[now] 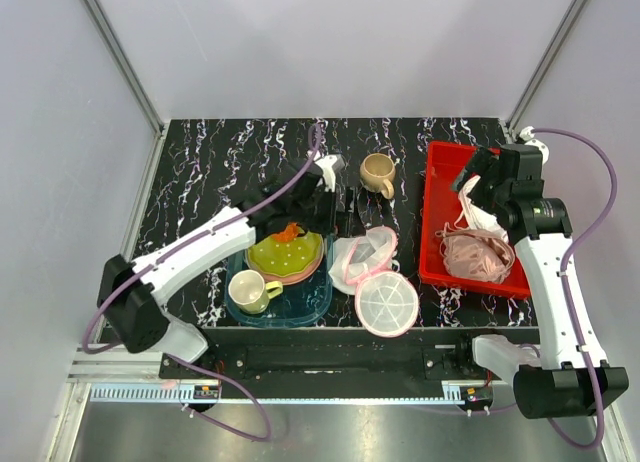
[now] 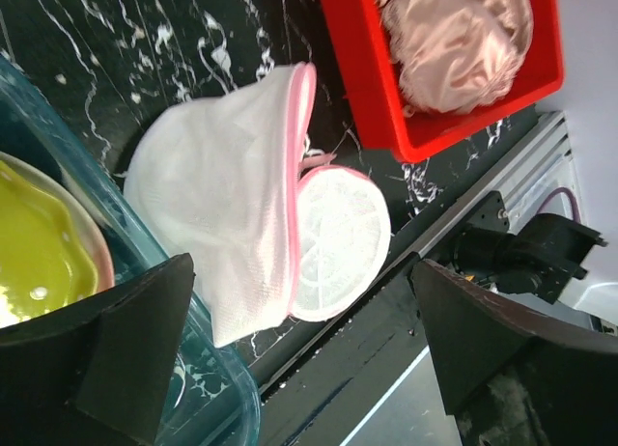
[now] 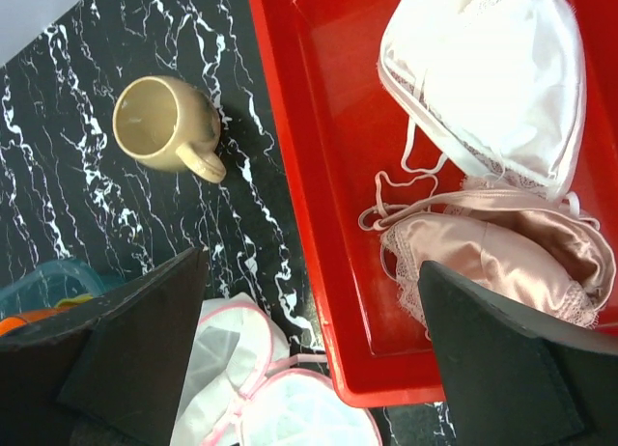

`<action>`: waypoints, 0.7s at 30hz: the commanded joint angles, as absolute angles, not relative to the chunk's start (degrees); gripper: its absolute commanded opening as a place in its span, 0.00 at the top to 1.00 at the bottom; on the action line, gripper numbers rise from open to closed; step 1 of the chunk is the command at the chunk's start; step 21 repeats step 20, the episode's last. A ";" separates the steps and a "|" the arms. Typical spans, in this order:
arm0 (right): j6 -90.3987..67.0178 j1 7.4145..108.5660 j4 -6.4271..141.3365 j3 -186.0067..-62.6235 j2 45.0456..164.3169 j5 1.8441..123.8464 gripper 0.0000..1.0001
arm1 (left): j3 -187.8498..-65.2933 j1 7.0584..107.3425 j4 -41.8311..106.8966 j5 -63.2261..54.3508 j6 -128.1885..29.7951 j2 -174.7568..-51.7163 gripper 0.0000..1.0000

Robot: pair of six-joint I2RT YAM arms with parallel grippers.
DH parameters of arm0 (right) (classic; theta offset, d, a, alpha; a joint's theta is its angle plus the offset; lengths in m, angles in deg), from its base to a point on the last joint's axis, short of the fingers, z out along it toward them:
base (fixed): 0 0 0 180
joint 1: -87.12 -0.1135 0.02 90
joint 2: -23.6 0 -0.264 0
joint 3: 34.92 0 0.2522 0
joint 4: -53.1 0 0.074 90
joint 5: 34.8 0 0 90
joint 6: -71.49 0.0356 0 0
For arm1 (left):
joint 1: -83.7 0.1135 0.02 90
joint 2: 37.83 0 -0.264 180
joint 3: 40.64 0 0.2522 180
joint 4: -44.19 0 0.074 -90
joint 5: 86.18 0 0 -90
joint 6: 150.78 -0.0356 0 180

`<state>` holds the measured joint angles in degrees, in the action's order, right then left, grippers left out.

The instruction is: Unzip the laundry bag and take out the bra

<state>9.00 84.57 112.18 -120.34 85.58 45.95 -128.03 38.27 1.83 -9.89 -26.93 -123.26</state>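
Note:
The laundry bag [image 1: 365, 267] lies open on the black table, its two mesh halves splayed and its round half [image 1: 387, 304] toward the near edge. It also shows in the left wrist view [image 2: 222, 205] and the right wrist view [image 3: 251, 388]. The pale pink bra [image 1: 478, 254] lies in the red tray [image 1: 432, 212], next to a white bra [image 1: 482, 220]. The pink bra also shows in the right wrist view [image 3: 492, 253]. My left gripper [image 1: 345, 197] hangs open and empty above the bag [image 2: 301, 267]. My right gripper [image 1: 478, 180] hangs open and empty over the tray's left edge [image 3: 311, 263].
A beige cup [image 1: 378, 172] stands behind the bag. A teal tray [image 1: 310, 304] at the left holds a yellow-green plate [image 1: 285, 250] on a pink plate, a yellow-green cup [image 1: 255, 292] and a small orange thing [image 1: 290, 232]. The table's near edge runs just below the bag.

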 commanded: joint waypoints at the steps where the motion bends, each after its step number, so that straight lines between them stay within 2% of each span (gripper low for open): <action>1: 8.57 84.57 113.62 -119.62 83.46 48.35 0.00 | -134.55 38.96 0.38 -4.71 -32.47 -115.80 0.01; 10: 9.09 84.57 112.39 -115.75 82.14 47.56 0.00 | -133.24 42.03 -2.18 6.89 -35.55 -103.49 0.01; 21: 9.71 84.57 111.07 -113.28 80.82 49.23 0.00 | -128.85 43.97 -4.46 8.04 -34.67 -98.83 0.01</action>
